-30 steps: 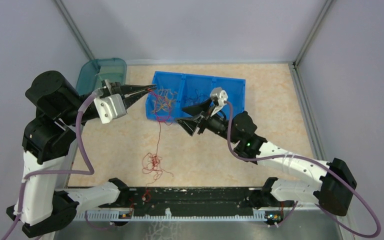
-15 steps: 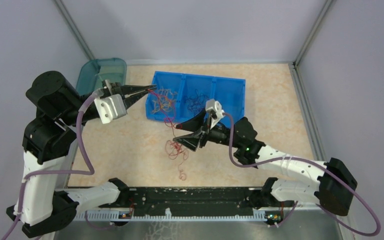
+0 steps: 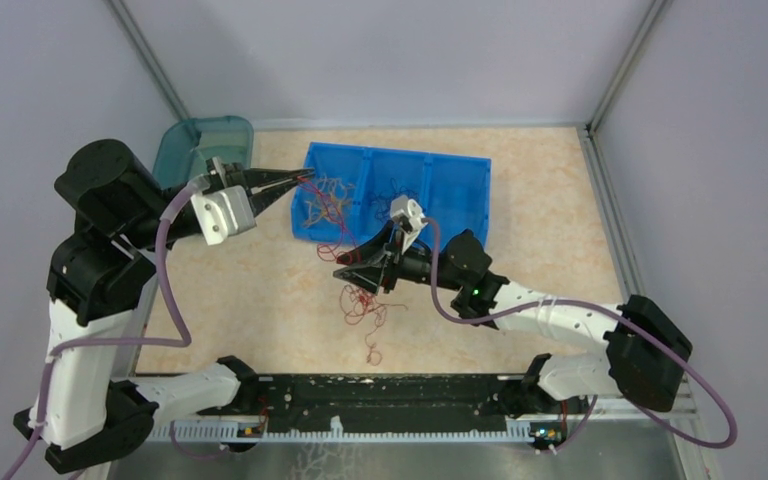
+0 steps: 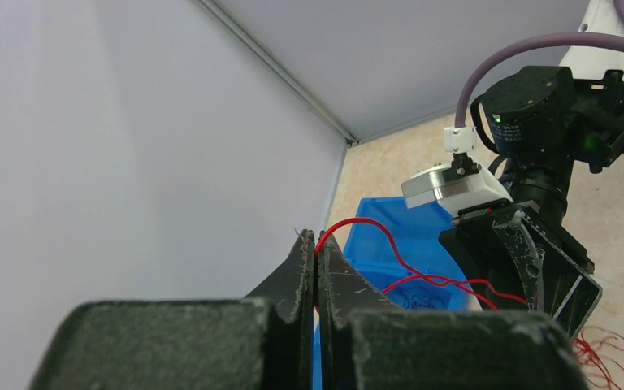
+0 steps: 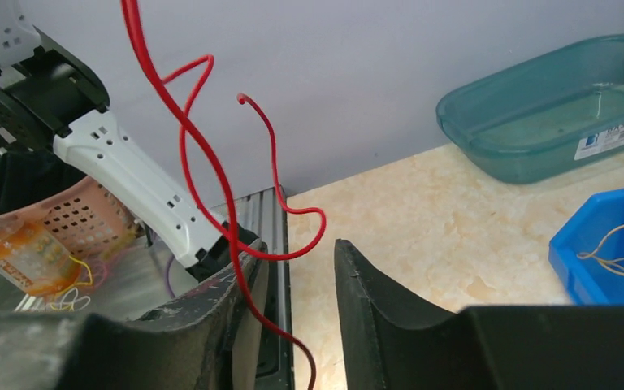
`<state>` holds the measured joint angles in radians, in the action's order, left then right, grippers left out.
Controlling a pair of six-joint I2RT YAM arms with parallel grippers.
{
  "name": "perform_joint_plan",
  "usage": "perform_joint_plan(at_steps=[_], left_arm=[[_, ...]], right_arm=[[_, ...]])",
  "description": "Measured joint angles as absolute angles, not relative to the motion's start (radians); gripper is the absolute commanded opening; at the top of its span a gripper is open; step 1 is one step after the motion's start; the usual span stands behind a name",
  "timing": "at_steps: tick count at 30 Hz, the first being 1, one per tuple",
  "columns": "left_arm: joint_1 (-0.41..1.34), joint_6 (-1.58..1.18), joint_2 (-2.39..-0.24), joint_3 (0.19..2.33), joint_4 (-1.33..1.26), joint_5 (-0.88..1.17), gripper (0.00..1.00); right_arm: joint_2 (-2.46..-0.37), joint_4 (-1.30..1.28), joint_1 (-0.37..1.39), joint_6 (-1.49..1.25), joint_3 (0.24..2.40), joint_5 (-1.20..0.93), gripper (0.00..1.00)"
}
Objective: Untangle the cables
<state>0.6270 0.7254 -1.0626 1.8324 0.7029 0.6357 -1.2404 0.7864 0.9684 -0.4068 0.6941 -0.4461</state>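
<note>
My left gripper [image 3: 305,180] is raised over the left end of the blue bin [image 3: 460,170] and is shut on a thin red cable [image 4: 390,244]. The pinch shows at its fingertips in the left wrist view [image 4: 318,244]. The red cable runs down to my right gripper [image 3: 345,272], which is open, and passes between its fingers, lying against the left one [image 5: 244,276]. Below it, a loose red tangle [image 3: 360,305] hangs down and rests on the table. Orange-yellow cables [image 3: 325,200] lie in the bin's left compartment and dark ones [image 3: 400,190] in the middle one.
A teal translucent container [image 3: 205,140] stands at the back left, also in the right wrist view [image 5: 552,106]. The bin's right compartment holds little. The black rail [image 3: 390,395] runs along the near edge. Grey walls enclose the table.
My right gripper has moved left and nearer, staying open, onto the red strand. The red tangle has shifted right from the front-left table to below it. The left gripper has kept still, shut.
</note>
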Motion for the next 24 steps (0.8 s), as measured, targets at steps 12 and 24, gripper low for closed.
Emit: perform_joint_plan(at_steps=[12,24], left_arm=[[0.627,0.705,-1.105,1.9,0.7,0.643,0.0],[0.627,0.688,-1.104,1.906,0.696,0.648,0.0]], right_arm=[[-1.367,0.912,0.976,-0.48,0.652,-0.419,0.28],[-1.417,0.942,0.991,-0.492,0.653,-0.39,0.27]])
